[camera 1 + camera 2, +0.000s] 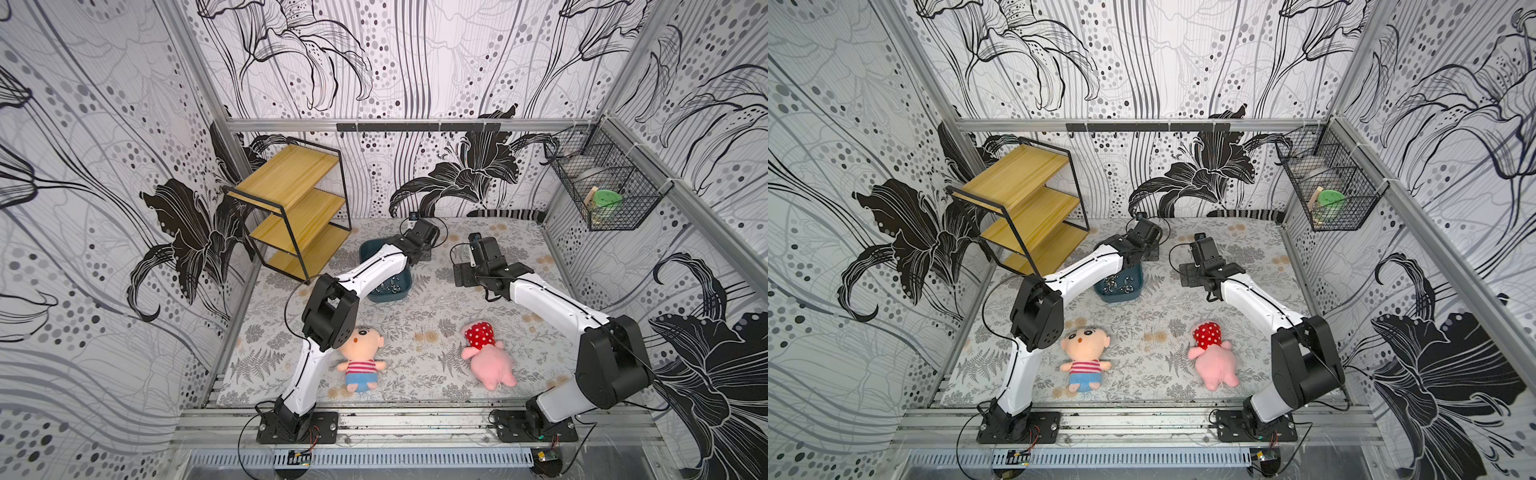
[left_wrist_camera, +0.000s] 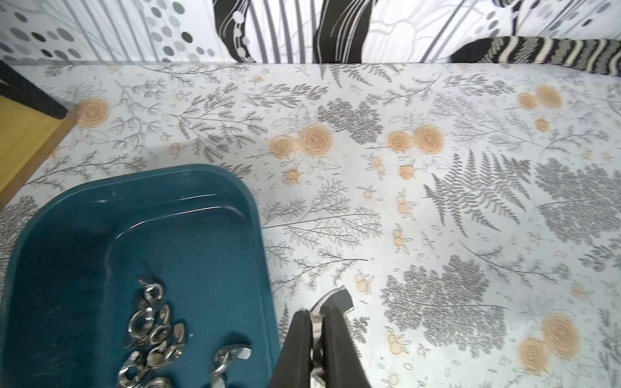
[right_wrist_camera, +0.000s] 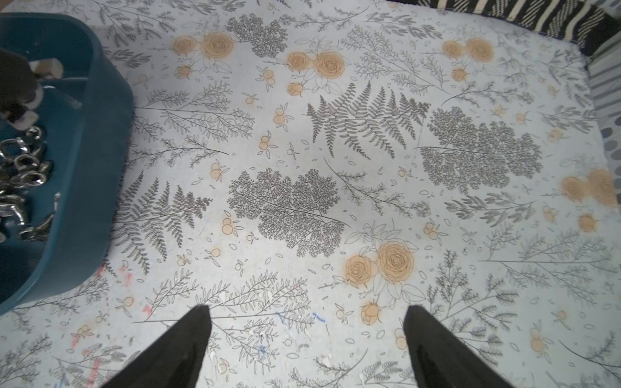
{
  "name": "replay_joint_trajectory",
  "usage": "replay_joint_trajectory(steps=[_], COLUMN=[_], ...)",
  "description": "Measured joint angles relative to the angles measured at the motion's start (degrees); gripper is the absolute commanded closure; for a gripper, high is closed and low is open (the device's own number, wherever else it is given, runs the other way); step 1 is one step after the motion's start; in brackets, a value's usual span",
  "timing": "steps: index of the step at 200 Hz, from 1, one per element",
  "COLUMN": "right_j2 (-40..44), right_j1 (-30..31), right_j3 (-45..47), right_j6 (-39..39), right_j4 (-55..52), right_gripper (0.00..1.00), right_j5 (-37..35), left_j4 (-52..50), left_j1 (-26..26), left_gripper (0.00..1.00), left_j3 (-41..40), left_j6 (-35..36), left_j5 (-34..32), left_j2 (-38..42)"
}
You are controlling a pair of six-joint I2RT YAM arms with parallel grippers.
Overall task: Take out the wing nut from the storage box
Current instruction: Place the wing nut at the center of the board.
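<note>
Left claw point(image 2: 317, 317) is clenched on one wing nut point(image 2: 337, 298). The body is pinched between the fingertips and one silver wing sticks out past them.

Storage box point(image 2: 188, 178) sits on the floral cloth point(image 2: 437, 218), in the far half of the table, left of centre, just right of the wooden shelf point(image 1: 291, 199). In both top views my left forearm crosses over it, so only part of it shows.

The loose wing nuts point(image 2: 154, 336) are heaped on the near end of the box floor, and the far end of the floor is bare. The held nut is apart from that heap. In the left wrist view it shows against the cloth just off the box's right wall. I cannot tell whether it is past the rim or above the box.

Right claw point(image 3: 307, 312) is released, fingers wide apart. It hovers over bare cloth to the right of the storage box, near its wall but not touching.

Boy doll point(image 1: 360, 357) and pink doll point(image 1: 488, 359) lie on the near half, well apart from both claws.
</note>
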State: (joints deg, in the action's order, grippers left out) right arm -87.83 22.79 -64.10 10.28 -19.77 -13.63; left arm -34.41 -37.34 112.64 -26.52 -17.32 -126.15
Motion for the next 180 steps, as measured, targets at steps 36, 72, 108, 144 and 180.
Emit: replay_joint_trajectory(steps=[36,72,108,144,180], right_j2=[1.95,3.5,3.5,3.5,3.5], right_j1=[-3.61,-5.86,-5.9,-5.9,-5.9], right_j3=[0.09,0.72,1.03,1.11,1.11], right_j6=[0.9,1.14,1.29,1.29,1.29], right_j4=[-0.76,-0.83,-0.83,-0.83,-0.81], right_gripper=[0.04,0.04,0.04,0.04,0.04], right_j5=[-0.81,-0.81,-0.63,0.11,0.96], left_j4=[-0.09,-0.92,-2.58,-2.69,-2.73], left_j1=[-2.1,-2.64,-2.64,-2.62,-2.36], left_gripper=[0.98,0.98,0.98,0.98,0.98], left_j3=[3.04,5.07,5.16,4.33,4.33], left_j6=[-0.26,-0.63,-0.85,-1.11,-1.44], left_j5=[1.11,1.99,1.64,1.66,1.66], left_j2=[-2.67,-7.78,-11.1,-11.41,-11.93])
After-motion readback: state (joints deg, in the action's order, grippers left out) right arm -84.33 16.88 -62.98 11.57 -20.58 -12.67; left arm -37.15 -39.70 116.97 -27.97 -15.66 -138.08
